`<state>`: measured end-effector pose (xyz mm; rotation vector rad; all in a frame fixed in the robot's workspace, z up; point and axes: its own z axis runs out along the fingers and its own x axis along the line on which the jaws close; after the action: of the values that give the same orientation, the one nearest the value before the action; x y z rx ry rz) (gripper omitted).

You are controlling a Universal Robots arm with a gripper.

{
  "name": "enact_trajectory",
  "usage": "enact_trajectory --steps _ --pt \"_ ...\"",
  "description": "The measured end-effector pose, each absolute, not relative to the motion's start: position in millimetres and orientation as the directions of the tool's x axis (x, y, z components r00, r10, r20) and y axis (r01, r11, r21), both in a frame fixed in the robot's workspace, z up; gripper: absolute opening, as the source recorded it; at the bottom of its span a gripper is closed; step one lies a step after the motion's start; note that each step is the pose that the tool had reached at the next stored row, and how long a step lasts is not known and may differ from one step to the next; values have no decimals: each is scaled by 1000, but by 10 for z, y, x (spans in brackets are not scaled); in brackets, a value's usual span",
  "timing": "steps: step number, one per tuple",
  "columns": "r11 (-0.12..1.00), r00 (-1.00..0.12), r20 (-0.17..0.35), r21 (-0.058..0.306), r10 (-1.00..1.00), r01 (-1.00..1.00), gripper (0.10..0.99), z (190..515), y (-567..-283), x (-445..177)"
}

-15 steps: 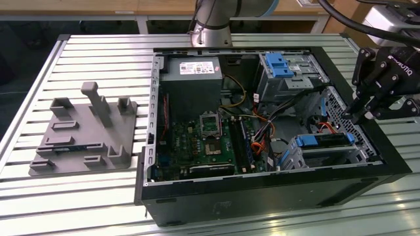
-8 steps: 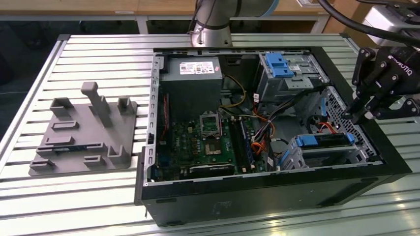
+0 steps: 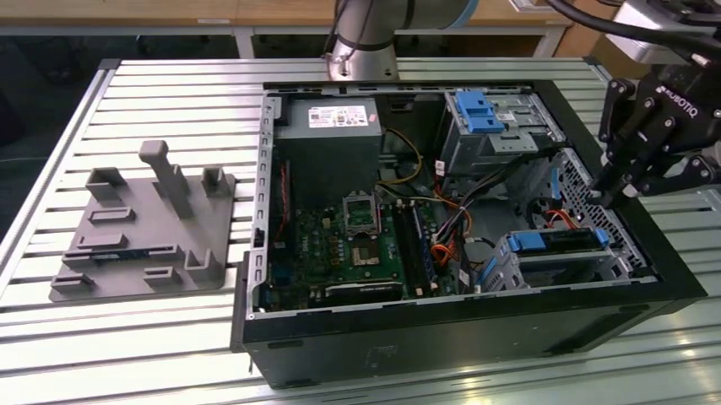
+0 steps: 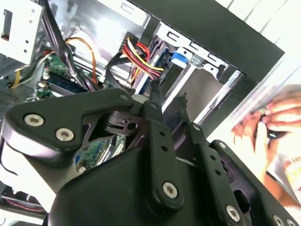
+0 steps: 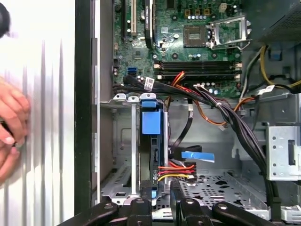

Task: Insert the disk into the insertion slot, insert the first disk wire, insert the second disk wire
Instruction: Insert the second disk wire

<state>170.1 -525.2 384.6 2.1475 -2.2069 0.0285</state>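
Disk (image 3: 560,242) sits in slot (image 3: 572,268), blue carrier up, at the case (image 3: 451,329) corner toward the exterior view's right

End effector (image 3: 605,192) hangs over the case wall just beside the slot, above the disk and not touching it. In the second wrist view the end effector (image 4: 169,94) has its fingers apart and nothing between them, so it is released and empty

In the first wrist view the disk (image 5: 151,141) is edge-on, straight ahead of the fingertips. A red-yellow-black bundle (image 5: 176,170) meets its near end and a blue cable (image 5: 197,156) lies just beside. Cannot tell whether either plug is fully home

Risks, as judged:
- a dark harness (image 5: 225,113) crosses above the slot; a finger passing through could snag it and drag a plug loose
- a plug pressed off-axis would jam or bend at the disk's port; the gap there looks tight
- if the disk is not seated to full depth, pressure on a plug could shift it in the slot
- a person's hands hold a small dark object out beyond the case wall, well off from the end effector, so only a wide sideways swing could strike them
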Motion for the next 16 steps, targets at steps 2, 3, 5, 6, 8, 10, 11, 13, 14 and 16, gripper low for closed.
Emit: enact_trajectory --steps 2,3,5,6,8,10,11,13,14,16 --pt "29 -26 85 31 -996 -999 302 3844 -5187 1701" --pt "29 -26 97 31 -995 -999 302 3844 -5152 1701" --pt "30 -26 113 31 -993 -999 302 3842 -5070 1701" --pt "30 -26 115 31 -993 -999 302 3841 -5021 1701" --pt "30 -26 116 30 -993 -999 302 3835 -4931 1701" --pt "30 -26 117 30 -993 -999 302 3826 -4841 1701" --pt "30 -26 119 30 -993 -999 302 3815 -4796 1701" --pt "30 -26 131 30 -991 -999 302 3795 -4707 1701" --pt "31 -26 148 29 -989 -999 302 3792 -4670 1701" --pt "32 -26 184 30 -983 -999 302 3790 -4618 1700"
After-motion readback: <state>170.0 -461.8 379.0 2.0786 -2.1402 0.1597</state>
